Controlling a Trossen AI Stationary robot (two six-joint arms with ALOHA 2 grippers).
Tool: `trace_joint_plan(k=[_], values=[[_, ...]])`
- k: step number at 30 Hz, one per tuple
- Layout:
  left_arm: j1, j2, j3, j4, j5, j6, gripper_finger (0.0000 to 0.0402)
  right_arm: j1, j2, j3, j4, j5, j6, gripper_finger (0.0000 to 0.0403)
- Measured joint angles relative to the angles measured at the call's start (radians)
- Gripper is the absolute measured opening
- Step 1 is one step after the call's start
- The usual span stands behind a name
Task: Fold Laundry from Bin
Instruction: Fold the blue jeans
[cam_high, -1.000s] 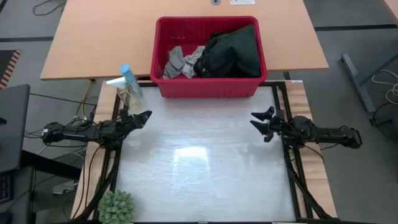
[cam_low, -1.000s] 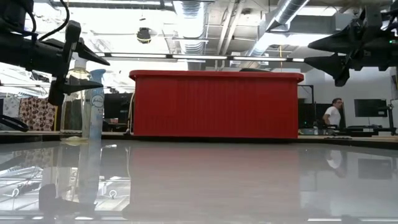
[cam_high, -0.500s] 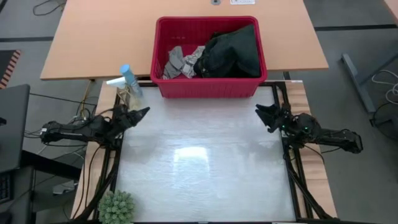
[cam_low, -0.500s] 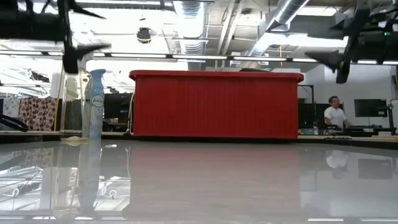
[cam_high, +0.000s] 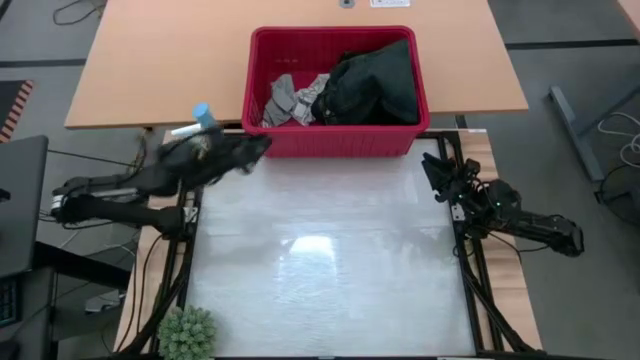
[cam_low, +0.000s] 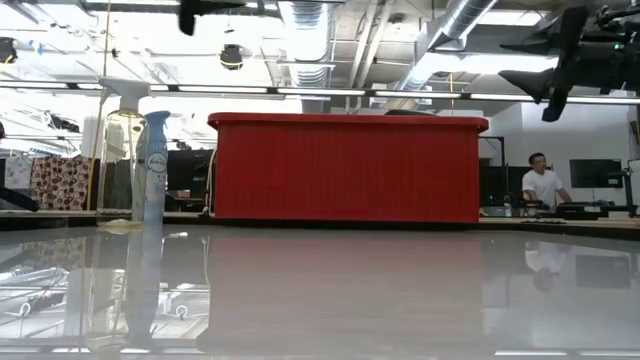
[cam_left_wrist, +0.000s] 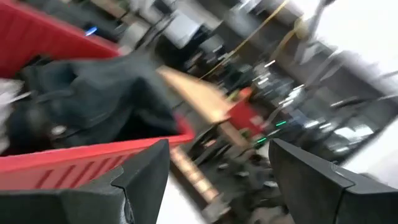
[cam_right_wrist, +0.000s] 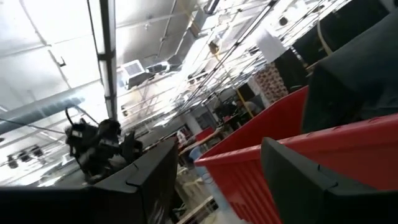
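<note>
we see the bin (cam_high: 337, 92) standing at the far edge of the white work surface (cam_high: 325, 270), against the wooden table (cam_high: 160, 60) behind it. the laundry is inside it: the dark trousers (cam_high: 370, 85) heaped in the right part, the grey cloth (cam_high: 281, 97) and the leaf-print cloth (cam_high: 312, 92) bunched to the left of them.

our left gripper (cam_high: 255, 148) hangs just in front of the bin's near left corner, above the surface, its fingers apart and nothing between them. in the left wrist view the trousers (cam_left_wrist: 93, 99) lie over the red rim (cam_left_wrist: 81, 158) just ahead of the two dark fingers (cam_left_wrist: 146, 177), not touched by them.

our right gripper (cam_high: 433, 165) sits near the right edge of the surface, just in front of the bin's near right corner and apart from it, its fingers spread and empty. in the right wrist view the red wall (cam_right_wrist: 292, 155) shows past that gripper's fingers.

two spray bottles (cam_low: 140, 160) stand left of the bin, close under the left arm. a small green plant (cam_high: 188, 333) sits at the near left corner. in the low view a person (cam_low: 543, 183) stands far behind the table.
</note>
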Motion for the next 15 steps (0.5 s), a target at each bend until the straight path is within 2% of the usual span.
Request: trace_joint_plan(k=[7, 15], values=[[0.249, 0.409, 0.436, -0.266, 0.277, 0.014, 0.0263, -0.044, 0.000, 0.001, -0.011, 0.002, 0.000, 0.0255], [0.474, 0.852, 0.879, -0.498, 0.490, 0.106, 0.0262, -0.052, 0.000, 0.002, -0.015, 0.002, 0.000, 0.0255]])
